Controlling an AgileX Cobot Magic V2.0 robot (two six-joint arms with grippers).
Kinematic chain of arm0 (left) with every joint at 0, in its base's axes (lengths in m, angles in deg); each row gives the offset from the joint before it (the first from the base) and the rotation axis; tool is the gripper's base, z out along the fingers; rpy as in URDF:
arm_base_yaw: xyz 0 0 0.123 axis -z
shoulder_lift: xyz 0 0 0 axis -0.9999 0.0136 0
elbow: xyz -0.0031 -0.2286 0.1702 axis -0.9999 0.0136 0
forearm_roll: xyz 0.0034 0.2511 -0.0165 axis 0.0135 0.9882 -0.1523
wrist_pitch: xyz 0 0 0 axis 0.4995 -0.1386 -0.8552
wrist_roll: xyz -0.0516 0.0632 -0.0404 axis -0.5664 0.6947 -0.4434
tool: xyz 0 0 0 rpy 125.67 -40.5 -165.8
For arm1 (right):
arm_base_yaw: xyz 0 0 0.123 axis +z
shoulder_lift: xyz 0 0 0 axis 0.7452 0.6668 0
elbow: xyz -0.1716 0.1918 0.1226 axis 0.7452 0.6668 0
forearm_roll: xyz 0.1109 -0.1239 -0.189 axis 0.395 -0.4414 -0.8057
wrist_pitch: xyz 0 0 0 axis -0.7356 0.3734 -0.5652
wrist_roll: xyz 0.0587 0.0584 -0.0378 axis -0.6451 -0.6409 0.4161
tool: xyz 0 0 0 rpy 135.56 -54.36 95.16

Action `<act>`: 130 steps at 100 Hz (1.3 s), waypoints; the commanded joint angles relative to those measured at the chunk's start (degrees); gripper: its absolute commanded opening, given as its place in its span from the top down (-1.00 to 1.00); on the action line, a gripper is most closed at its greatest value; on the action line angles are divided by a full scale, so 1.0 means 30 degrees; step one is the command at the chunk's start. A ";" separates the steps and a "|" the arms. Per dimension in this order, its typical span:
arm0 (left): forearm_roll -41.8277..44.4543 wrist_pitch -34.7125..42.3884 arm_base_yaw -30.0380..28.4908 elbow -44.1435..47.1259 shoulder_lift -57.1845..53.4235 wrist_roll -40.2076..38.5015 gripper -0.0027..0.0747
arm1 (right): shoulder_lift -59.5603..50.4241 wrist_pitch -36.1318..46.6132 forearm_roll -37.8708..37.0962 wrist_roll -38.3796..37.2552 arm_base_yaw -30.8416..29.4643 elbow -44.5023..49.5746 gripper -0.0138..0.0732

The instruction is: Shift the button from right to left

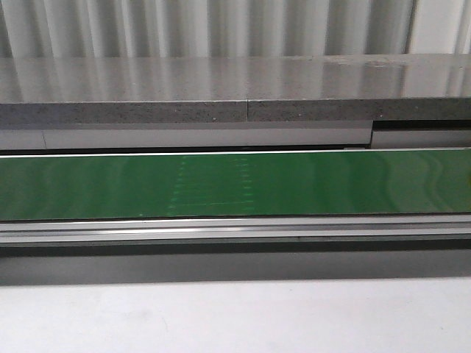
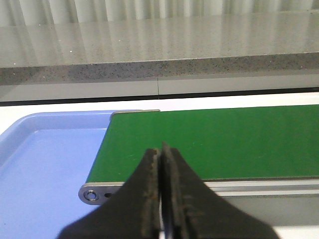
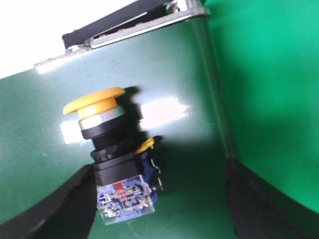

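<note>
The button (image 3: 112,149) shows fully only in the right wrist view. It lies on the dark green belt (image 3: 174,74), with its yellow cap pointing away from the gripper and its blue contact block towards it. My right gripper (image 3: 159,211) is open around it. The contact block sits close against one finger (image 3: 55,209), and the other finger (image 3: 264,204) stands well clear. My left gripper (image 2: 160,149) is shut and empty above the near edge of the belt's end (image 2: 224,139). Neither gripper shows in the front view, but a sliver of the button's yellow cap does, at the right edge.
A pale blue tray (image 2: 45,159) lies beside the belt's end roller (image 2: 92,194). The green conveyor belt (image 1: 235,184) spans the front view, with a grey stone counter (image 1: 221,88) behind it. A brighter green surface (image 3: 279,74) lies past a ridge beside the button.
</note>
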 commanded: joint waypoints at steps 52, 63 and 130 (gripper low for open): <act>-0.0080 0.1565 -0.0027 0.0492 -0.0664 -0.0147 0.98 | -0.4633 0.0906 -0.1420 0.1723 0.4191 0.0179 0.83; -0.0080 0.1565 -0.0027 0.0492 -0.0664 -0.0147 0.98 | -0.5817 0.1715 -0.1689 0.1723 0.5076 0.0923 0.83; -0.0080 0.1565 -0.0027 0.0492 -0.0664 -0.0147 0.98 | -1.6608 0.7159 -0.2601 0.1723 0.7563 0.8869 0.84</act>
